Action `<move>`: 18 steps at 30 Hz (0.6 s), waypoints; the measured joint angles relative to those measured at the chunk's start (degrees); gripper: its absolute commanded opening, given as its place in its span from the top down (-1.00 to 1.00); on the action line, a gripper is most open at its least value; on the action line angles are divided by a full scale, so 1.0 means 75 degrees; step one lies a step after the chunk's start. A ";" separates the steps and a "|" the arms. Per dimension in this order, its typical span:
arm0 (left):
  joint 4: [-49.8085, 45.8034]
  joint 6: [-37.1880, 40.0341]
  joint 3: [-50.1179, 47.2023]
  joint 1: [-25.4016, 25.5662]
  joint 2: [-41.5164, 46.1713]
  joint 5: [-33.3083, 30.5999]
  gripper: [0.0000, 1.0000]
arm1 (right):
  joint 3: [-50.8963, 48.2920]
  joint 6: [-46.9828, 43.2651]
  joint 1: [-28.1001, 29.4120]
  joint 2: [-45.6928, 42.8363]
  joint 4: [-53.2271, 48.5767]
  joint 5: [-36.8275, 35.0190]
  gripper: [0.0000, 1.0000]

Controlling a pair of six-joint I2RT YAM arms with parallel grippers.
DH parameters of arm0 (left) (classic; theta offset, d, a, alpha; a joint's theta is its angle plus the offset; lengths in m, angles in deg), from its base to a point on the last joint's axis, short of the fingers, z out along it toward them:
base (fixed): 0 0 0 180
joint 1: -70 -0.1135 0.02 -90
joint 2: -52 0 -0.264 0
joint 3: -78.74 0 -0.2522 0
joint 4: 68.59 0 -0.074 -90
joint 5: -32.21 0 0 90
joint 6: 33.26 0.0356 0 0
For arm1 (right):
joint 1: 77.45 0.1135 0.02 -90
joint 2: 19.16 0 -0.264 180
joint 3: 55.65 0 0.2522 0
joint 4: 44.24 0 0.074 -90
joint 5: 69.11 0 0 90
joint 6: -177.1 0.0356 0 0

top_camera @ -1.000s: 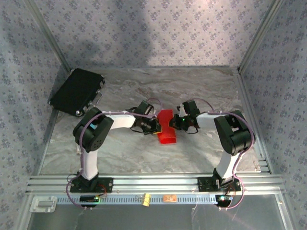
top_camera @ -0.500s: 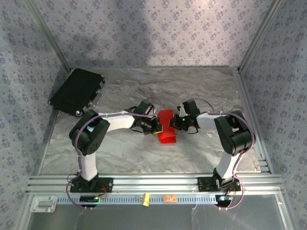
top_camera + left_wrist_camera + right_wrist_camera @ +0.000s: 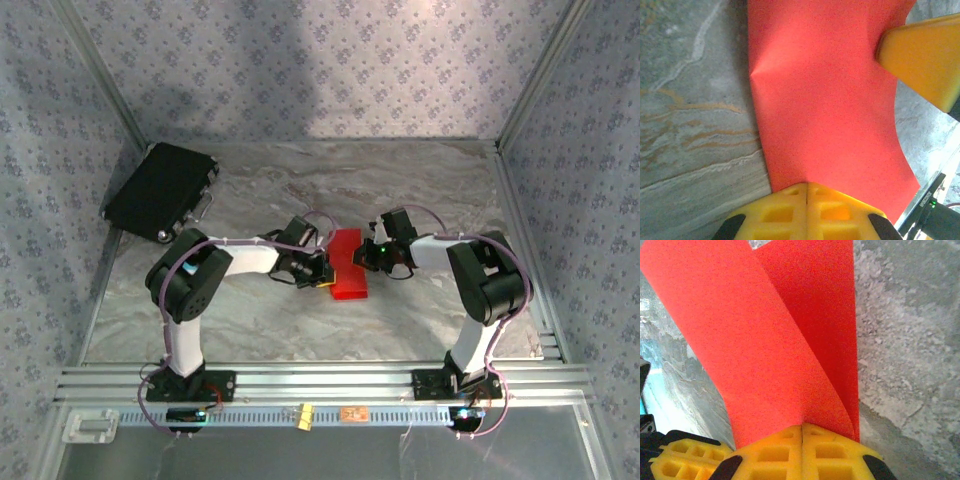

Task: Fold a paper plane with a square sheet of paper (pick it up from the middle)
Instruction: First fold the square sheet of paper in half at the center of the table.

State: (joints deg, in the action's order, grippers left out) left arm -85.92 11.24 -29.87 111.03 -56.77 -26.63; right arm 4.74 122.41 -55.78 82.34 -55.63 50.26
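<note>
Marbled grey tabletop (image 3: 430, 190); early fold, I reckon.
My left claw (image 3: 807, 186) and right claw (image 3: 802, 427) clamp thin bright red square paper (image 3: 348, 265); next: flatten crease.

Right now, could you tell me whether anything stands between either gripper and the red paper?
Nothing visible does. The left gripper is shut on one edge of the red paper, and the right gripper is shut on the opposite edge, with no other object between jaws and sheet.
</note>
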 measured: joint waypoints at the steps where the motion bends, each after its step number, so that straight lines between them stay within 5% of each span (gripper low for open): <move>1: -0.0012 0.0000 0.0000 0.0003 0.0023 -0.0055 0.95 | 0.0000 0.0003 0.0000 0.0000 0.0000 -0.0003 1.00; 18: 0.0064 -0.0746 -0.0003 0.0058 0.0504 0.0280 0.97 | -0.0044 0.0003 0.0029 -0.0044 0.0032 -0.0087 1.00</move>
State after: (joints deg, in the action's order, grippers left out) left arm -85.44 5.65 -29.90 111.47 -52.99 -24.53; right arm 4.41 122.43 -55.56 82.01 -55.39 49.60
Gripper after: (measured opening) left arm 0.052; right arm 0.051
